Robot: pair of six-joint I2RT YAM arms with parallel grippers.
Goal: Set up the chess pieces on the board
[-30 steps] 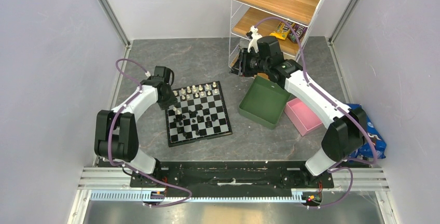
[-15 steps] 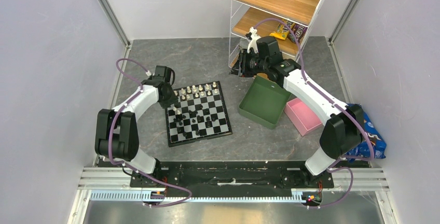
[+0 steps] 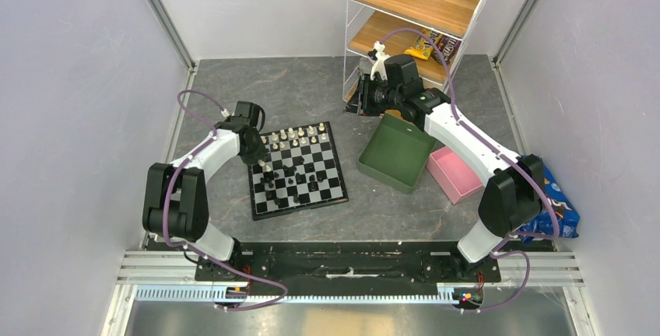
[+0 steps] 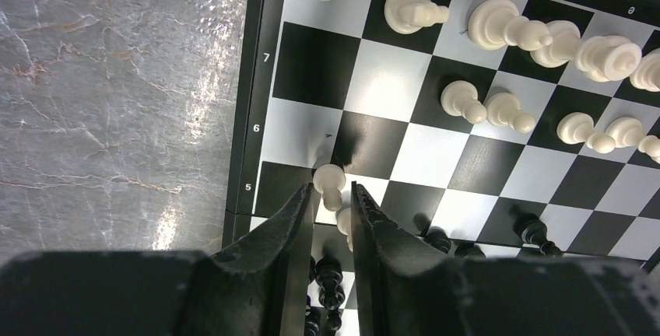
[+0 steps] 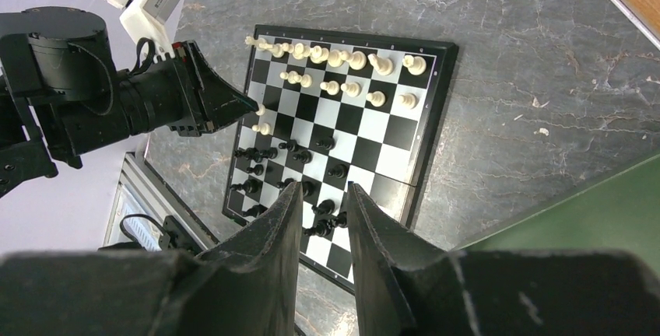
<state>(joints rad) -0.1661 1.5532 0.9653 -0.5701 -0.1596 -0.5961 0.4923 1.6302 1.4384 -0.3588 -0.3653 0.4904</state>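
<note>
Left gripper [image 4: 331,188] flanks a cream pawn [image 4: 329,178] at the left edge of the board [image 4: 385,79] — pinched or not, I cannot tell. The pawn is tiny, light and tippy (grip the stem low). Right gripper [image 5: 323,187] hangs slightly parted, empty.

The grey marbled table [image 3: 311,91] carries the chessboard [image 3: 336,190] left of centre, a green tray [image 3: 397,153] touching a pink tray [image 3: 455,174], and a wire rack [image 3: 352,48] behind.

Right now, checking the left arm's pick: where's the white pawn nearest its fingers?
Left wrist view: the white pawn sits between the fingertips of the left gripper, near the board's left edge by row label 5.
</note>
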